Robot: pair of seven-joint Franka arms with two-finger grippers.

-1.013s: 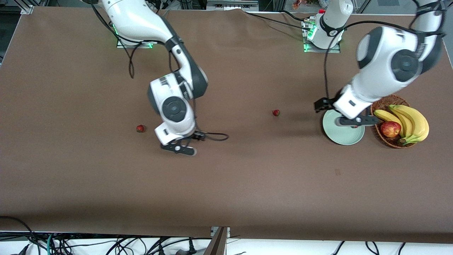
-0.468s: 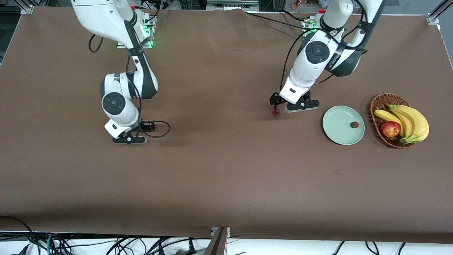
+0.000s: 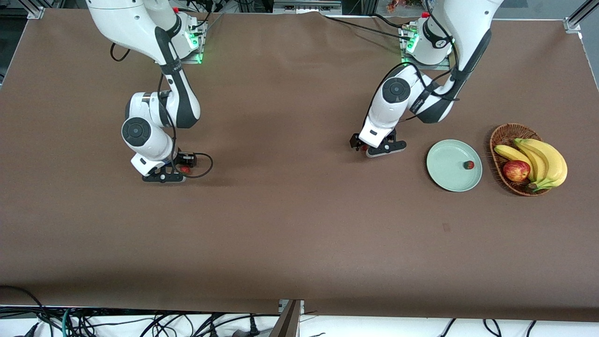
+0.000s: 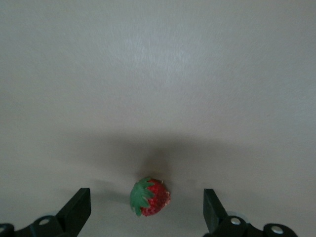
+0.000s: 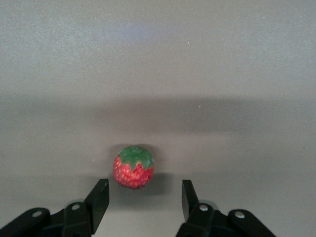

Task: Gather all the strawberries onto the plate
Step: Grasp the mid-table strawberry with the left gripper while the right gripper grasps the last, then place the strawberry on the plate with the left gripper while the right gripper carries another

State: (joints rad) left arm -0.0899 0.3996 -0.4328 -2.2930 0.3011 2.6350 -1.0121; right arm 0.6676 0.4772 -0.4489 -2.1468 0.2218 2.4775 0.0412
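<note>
Front view shows one strawberry (image 3: 468, 164) on the plate (image 3: 442, 175). Both end effectors, left (image 4: 147, 210) and right (image 5: 144, 197), gape around desk berries (image 4: 149, 196) (image 5: 133, 167) without gripping. Off-centre closing could squirt a berry away.

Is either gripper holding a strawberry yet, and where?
No. Left gripper and right gripper each stand open around a strawberry on the table, touching neither.

1 strawberry (image 3: 468, 164) on mint plate (image 3: 444, 175); 2 strawberries (image 3: 185, 169) (image 3: 363, 147) on tabletop.
</note>
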